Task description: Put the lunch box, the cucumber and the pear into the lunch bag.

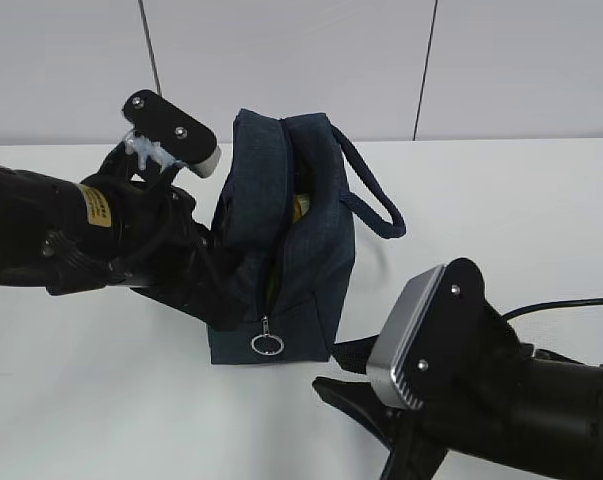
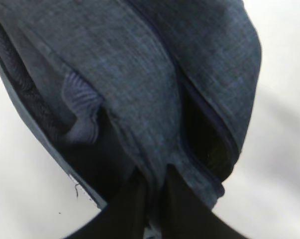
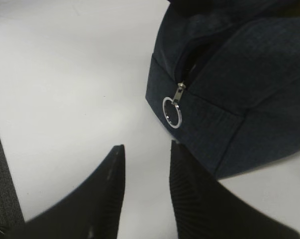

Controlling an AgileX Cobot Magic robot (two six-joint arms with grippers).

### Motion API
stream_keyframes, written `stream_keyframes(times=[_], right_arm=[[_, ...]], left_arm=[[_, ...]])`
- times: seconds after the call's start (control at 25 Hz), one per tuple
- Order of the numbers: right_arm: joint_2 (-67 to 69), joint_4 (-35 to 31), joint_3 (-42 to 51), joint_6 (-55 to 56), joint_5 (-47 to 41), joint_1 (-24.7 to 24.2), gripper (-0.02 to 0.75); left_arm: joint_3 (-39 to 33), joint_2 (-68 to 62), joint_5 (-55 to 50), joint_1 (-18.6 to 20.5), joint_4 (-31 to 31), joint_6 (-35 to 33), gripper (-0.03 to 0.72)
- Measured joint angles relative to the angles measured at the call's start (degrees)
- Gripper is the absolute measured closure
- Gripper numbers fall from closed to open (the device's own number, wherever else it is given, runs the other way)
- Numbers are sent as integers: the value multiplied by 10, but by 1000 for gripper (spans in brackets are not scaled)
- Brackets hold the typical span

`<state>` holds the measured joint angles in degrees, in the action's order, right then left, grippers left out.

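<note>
Navy fabric, soft and floppy, so the lunch bag point(image 1: 281, 240) will sag wherever it isn't held. It stands mid-table with the zipper point(image 1: 279, 215) open and something yellowish showing inside, maybe the pear, can't say for sure. No sign of the lunch box or cucumber from here. Left gripper point(image 2: 152, 199) is pinching a fold of the bag's left wall, jaws pressed onto the cloth. Right gripper point(image 3: 145, 174) hovers with its fingers spread, just near of the silver ring pull point(image 3: 172, 111), not touching. That ring looks like the sensible thing to grab: small, hard, probably slippery.
</note>
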<state>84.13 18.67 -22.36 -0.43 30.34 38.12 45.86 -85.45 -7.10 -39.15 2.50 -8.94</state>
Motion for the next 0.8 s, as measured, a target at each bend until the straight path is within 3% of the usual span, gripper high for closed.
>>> stream_keyframes(times=[0.32,0.8], right_arm=[[78,-5,-2,-16,62,0,485],[146,-19,-62,-39,71,0,485]], left_arm=[[0,0,-1,0,-1,0,685],[0,9,-12,0,-1,0,685]])
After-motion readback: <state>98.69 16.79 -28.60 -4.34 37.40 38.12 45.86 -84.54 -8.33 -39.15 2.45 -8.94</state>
